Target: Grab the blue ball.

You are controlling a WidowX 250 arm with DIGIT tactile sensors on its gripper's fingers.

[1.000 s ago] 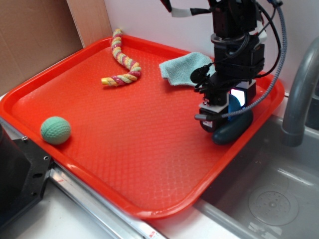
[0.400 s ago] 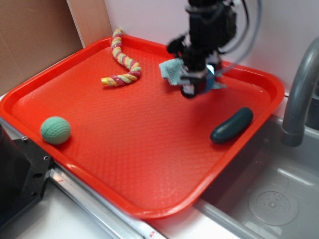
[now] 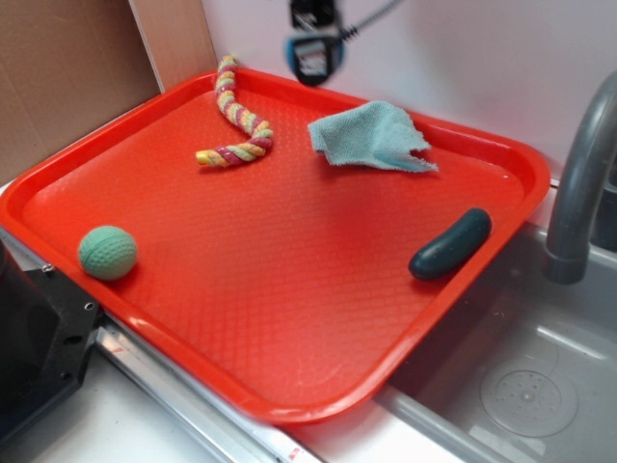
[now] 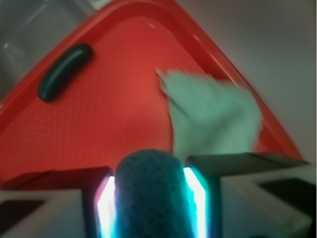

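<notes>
Dimpled blue ball point(image 4: 149, 191) clamped between glowing gripper point(image 4: 151, 198) fingers, lower centre of wrist view, above red plastic tray point(image 4: 99, 124), pale teal cloth point(image 4: 210, 116) right

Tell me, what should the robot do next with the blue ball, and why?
Probably just keep the jaws shut and hold steady. The wrist view shows the blue ball pinched between the gripper jaws, lifted high above the red tray, so the grab looks done; opening now would drop it.

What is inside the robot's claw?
The blue ball sits squeezed inside the gripper, lifted high above the red tray. The ball's underside is hidden.
</notes>
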